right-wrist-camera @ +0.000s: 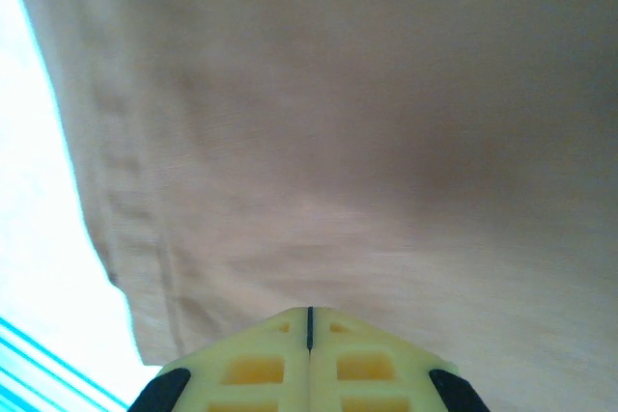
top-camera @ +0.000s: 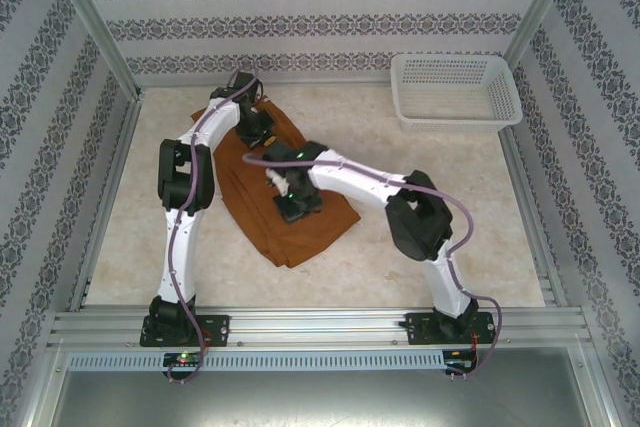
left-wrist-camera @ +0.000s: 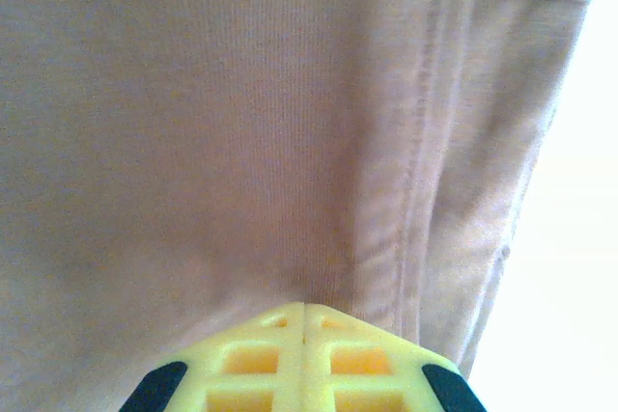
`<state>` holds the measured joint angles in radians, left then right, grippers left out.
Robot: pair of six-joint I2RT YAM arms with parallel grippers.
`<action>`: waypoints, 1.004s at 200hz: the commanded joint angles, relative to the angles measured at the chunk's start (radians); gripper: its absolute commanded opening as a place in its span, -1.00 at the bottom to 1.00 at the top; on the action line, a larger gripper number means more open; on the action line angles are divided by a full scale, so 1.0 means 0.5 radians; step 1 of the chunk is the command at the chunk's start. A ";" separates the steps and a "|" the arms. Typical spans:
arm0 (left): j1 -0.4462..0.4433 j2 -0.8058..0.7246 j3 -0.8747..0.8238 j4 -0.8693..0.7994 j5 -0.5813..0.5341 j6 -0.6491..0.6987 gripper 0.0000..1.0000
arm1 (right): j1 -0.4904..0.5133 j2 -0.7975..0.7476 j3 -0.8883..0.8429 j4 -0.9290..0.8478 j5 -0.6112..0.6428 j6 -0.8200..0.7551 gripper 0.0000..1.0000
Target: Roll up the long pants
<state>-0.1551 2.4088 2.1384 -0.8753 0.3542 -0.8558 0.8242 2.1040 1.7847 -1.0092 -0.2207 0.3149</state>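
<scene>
Long pants (top-camera: 300, 232): matt woven cloth, stitched seams. Basket (top-camera: 455, 119): white plastic mesh.

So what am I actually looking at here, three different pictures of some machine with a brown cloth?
It is one moment seen by three cameras. The top picture looks down on a table with two white robot arms bolted at its near edge. Each arm ends in a gripper, a two-finger clamp. The other two pictures come from small cameras on the wrists, so you see the yellow fingertips close up against cloth. The cloth is the long pants, rust-brown, lying folded on the table. The left gripper is at their far end, the right gripper over their middle. Both are shut, tips pressed to the fabric; whether they pinch any I cannot tell. A white basket stands in the far right corner.
</scene>
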 commanded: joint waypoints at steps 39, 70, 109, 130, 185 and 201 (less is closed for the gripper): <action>0.008 -0.943 -0.669 -0.320 -0.601 0.047 -1.00 | -0.560 -0.139 0.040 -0.148 0.345 -0.327 -1.00; -0.014 -1.342 -1.335 -0.135 -0.692 -0.127 -1.00 | -0.731 -0.068 0.010 -0.101 0.367 -0.392 -1.00; -0.023 -1.400 -1.804 0.009 -0.696 -0.312 -1.00 | -0.792 -0.046 -0.118 0.007 0.392 -0.366 -1.00; -0.052 -1.274 -1.823 0.025 -0.717 -0.364 -1.00 | -0.795 -0.039 -0.194 0.028 0.419 -0.332 -1.00; -0.086 -0.958 -1.623 0.063 -0.690 -0.360 -1.00 | -0.743 -0.092 -0.478 0.104 0.431 -0.266 -1.00; -0.100 -0.894 -1.561 0.065 -0.680 -0.356 -1.00 | -0.690 -0.117 -0.568 0.139 0.426 -0.238 -1.00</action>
<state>-0.1886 1.9106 1.2949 -0.8768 0.0227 -1.0138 0.4351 2.0659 1.5654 -0.9638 -0.0231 0.1616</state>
